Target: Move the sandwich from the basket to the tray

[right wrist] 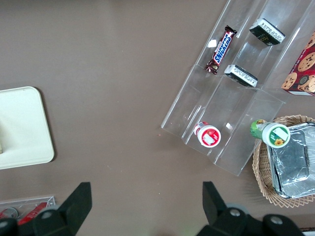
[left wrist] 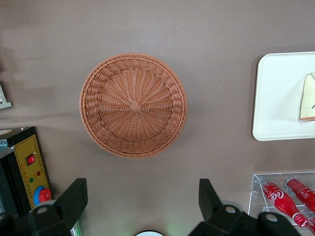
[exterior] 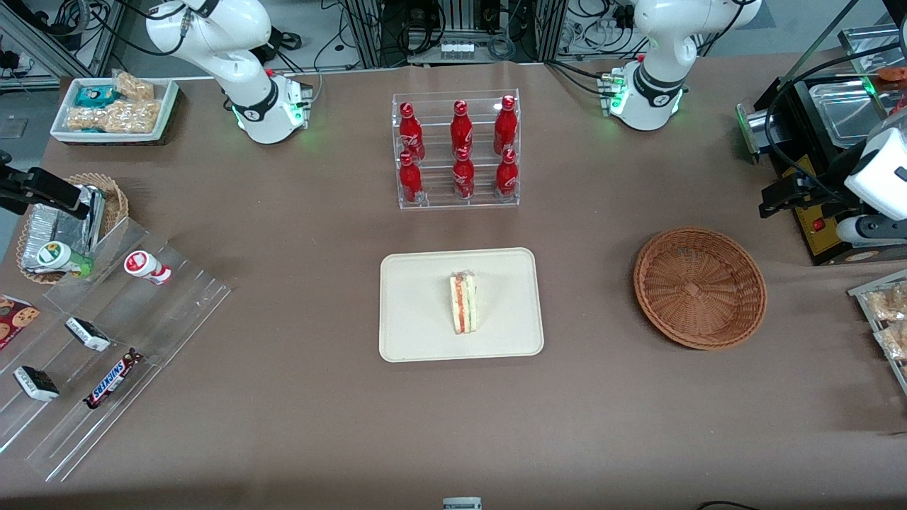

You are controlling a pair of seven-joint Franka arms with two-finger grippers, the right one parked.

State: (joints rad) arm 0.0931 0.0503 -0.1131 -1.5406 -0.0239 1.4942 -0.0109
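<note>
While the sandwich lies on its side near the middle of the tray, filling edge up and well inside the low rim, the basket sits with nothing in it, well apart from the tray toward the working arm's end of the bench. From where I stand, the placing looks done, so the step in hand is, by my reckoning, only the retreat. The gripper hangs high over the bench near the basket, fingers spread wide and holding nothing; in the wrist camera the basket shows whole between them, with the tray's corner and a bit of the sandwich off to one side. To finish well, I would keep the arm high and let it pull away toward its own end of the bench, clear of the clear rack of red bottles that stands farther from the front camera than the tray, and clear of the black box with the red button just beside the basket. No cause to go back down: the wedge rests flat and looks steady, and any touch could nudge it toward the rim.
</note>
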